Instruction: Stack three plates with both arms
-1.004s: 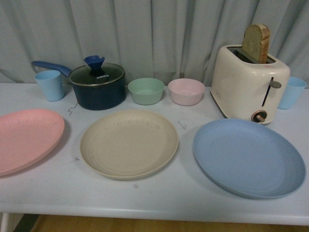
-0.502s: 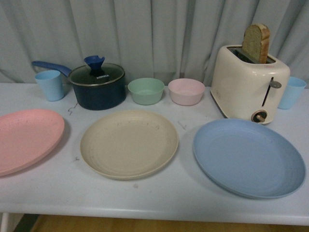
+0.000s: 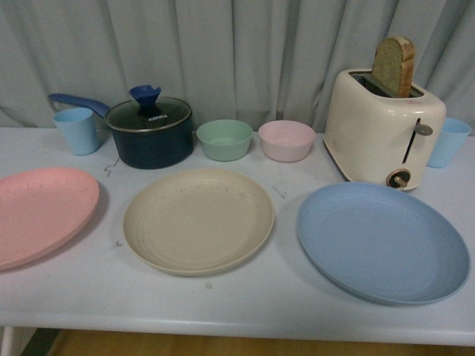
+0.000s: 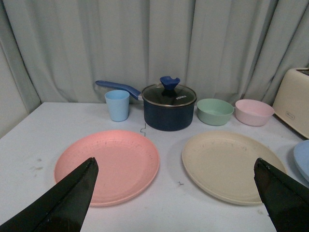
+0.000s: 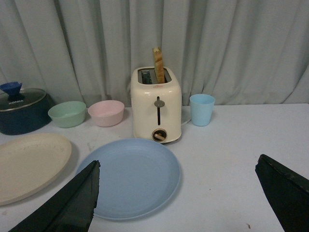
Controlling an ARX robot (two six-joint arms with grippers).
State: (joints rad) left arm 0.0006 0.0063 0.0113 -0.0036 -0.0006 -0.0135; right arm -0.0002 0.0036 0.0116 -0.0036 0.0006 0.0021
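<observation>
Pink plate (image 3: 41, 211) lies toward the left edge of the tabletop (image 3: 245, 308), ahead of your left end effector (image 4: 175, 162). Blue plate (image 3: 382, 241) lies toward the right edge, ahead of your right end effector (image 5: 178, 162). Beige plate (image 3: 198, 220) sits between them, touching neither. Being round, none has a long axis. Both end effectors gape wide, holding nothing. Against the earlier frame, nothing differs

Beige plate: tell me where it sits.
Front view: the beige plate lies between the pink plate and blue plate, in front of the green bowl.
</observation>
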